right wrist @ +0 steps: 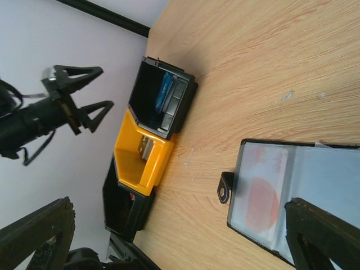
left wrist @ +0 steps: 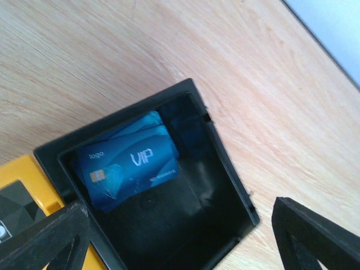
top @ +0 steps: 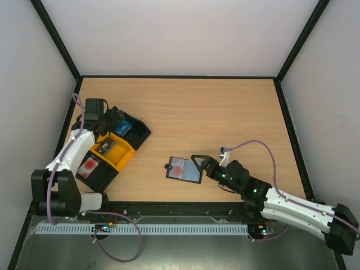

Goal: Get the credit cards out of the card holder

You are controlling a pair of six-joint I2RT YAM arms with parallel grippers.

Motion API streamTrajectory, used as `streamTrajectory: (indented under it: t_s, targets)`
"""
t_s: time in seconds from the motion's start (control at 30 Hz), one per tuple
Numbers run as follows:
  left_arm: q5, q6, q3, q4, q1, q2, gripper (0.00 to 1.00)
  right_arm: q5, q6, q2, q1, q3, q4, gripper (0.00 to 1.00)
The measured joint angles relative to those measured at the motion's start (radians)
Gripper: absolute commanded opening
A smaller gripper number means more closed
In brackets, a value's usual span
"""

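Blue card (left wrist: 129, 163) lies in the black tray (left wrist: 232, 169); left claw (left wrist: 177, 208) hangs wide open above it, empty. Red card (right wrist: 261, 197) is not yet out of the holder (right wrist: 326, 180) (mid-table). My right claw (right wrist: 177, 203) gapes over it, gripping nothing. I judge the job half done.

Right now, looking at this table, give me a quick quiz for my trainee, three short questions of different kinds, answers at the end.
1. True or false: the card holder is empty.
2. Where does the blue card lie? A, in the card holder; B, in the black tray; C, on the bare table.
3. Fill in: the left gripper above that tray is ___.
Key: 1 false, a red-marked card shows in its pocket; 2 B; 3 open.
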Motion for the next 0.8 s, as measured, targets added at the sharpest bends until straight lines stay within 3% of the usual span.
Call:
streamTrajectory:
  t_s: [0.13,0.27,0.37,0.47,0.8]
  targets:
    - [0.051,0.045,-0.003,-0.018,-0.017,-0.072,0.94,-0.01,-0.014,0.048,0.0,0.019,-0.005,0.8]
    - [0.111,0.082,-0.024,-0.031,-0.064,-0.158,0.88,-0.031,-0.031,0.111,0.0,0.033,-0.007,0.53]
    - [0.164,0.101,-0.051,-0.039,-0.114,-0.202,0.86,-0.054,-0.032,0.168,0.0,0.042,-0.001,0.42]
    - [0.209,0.111,-0.079,-0.045,-0.182,-0.229,0.83,-0.079,-0.026,0.23,0.0,0.045,0.019,0.37]
    - [0.298,0.111,-0.193,-0.019,-0.358,-0.271,0.74,-0.115,-0.002,0.475,0.0,0.121,0.064,0.34]
